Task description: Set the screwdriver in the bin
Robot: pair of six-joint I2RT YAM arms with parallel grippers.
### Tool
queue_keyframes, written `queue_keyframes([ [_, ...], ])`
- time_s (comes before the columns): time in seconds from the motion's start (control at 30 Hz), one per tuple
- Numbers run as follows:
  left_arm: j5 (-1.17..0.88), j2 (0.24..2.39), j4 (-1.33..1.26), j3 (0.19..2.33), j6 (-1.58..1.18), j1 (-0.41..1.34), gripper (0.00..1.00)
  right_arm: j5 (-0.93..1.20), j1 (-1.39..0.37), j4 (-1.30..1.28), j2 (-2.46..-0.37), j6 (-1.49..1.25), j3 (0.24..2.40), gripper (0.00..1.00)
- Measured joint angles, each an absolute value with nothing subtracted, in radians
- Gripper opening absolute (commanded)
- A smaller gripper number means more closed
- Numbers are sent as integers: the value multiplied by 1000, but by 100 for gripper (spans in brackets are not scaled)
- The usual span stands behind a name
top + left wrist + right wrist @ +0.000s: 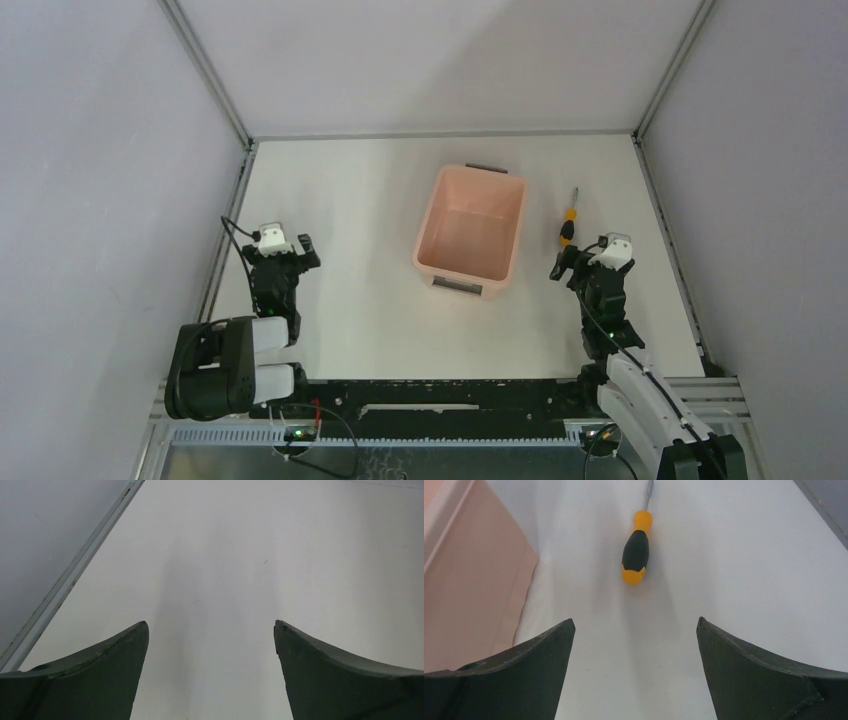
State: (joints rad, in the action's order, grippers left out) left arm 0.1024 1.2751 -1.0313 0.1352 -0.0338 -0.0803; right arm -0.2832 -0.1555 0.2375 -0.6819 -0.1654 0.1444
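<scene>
The table point(350, 200) is a plain white, matte sheet, closed in by pale grey walls point(100, 150) on three sides, with thin metal rails point(228, 250) running along its edges and up the corners. The pink bin point(466, 272) sits open and upright near the middle of the table, dark handles at its far and near ends, nothing visible inside. The screwdriver point(568, 225) lies flat on the table just to the right of the bin, not touching it, shaft pointing away from the arms.

The right gripper point(635, 622) hovers just short of the handle end of the screwdriver point(636, 555), jaws spread wide and holding nothing, with the wall of the bin point(469, 580) close on its left. The left gripper point(211, 624) sits well to the left of the bin, jaws also apart over bare table, empty.
</scene>
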Motion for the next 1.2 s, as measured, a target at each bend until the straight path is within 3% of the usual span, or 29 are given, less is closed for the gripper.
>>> queue_keyframes([
  [0.13,102,1275,-1031,135,-34,-80,100,-321,-155,208,-669,-184,160,100],
  [0.3,102,1275,-1031,135,-34,-80,100,-340,-152,-2,-771,-196,420,100],
  [0.47,102,1275,-1031,135,-34,-80,100,-332,-133,-266,-1056,-238,889,100],
  [0.6,102,1275,-1031,135,-34,-80,100,-283,-89,-432,-1317,-274,1142,100],
  [0.93,102,1275,-1031,135,-34,-80,100,-217,-41,-653,-1803,-287,1316,98],
  [1.1,102,1275,-1031,135,-34,-80,100,-201,-9,-660,-1898,-291,1322,88],
  [1.2,102,1275,-1031,135,-34,-80,100,-170,15,-655,-1946,-298,1329,71],
])
